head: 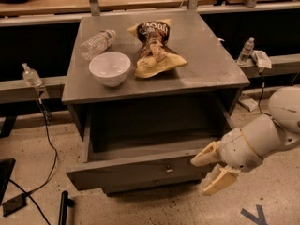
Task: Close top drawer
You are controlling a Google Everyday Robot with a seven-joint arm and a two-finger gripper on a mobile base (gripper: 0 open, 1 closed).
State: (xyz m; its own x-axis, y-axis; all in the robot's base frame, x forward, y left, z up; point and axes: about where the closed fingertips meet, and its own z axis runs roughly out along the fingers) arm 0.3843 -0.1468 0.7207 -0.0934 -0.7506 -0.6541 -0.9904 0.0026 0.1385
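The top drawer (136,171) of the grey cabinet is pulled out toward me, its deep box open and empty. Its front panel has a small round knob (169,170) at centre. My gripper (208,172) is at the drawer front's right end, low and just in front of it. Its two cream fingers (205,155) are spread apart, one above the other, and hold nothing. The white arm reaches in from the right.
On the cabinet top (215,69) lie a white bowl (109,68), a clear plastic bottle (97,43) and a crumpled chip bag (155,48). Wooden tables stand behind. A cable (47,135) and a black object (63,207) are on the floor at left.
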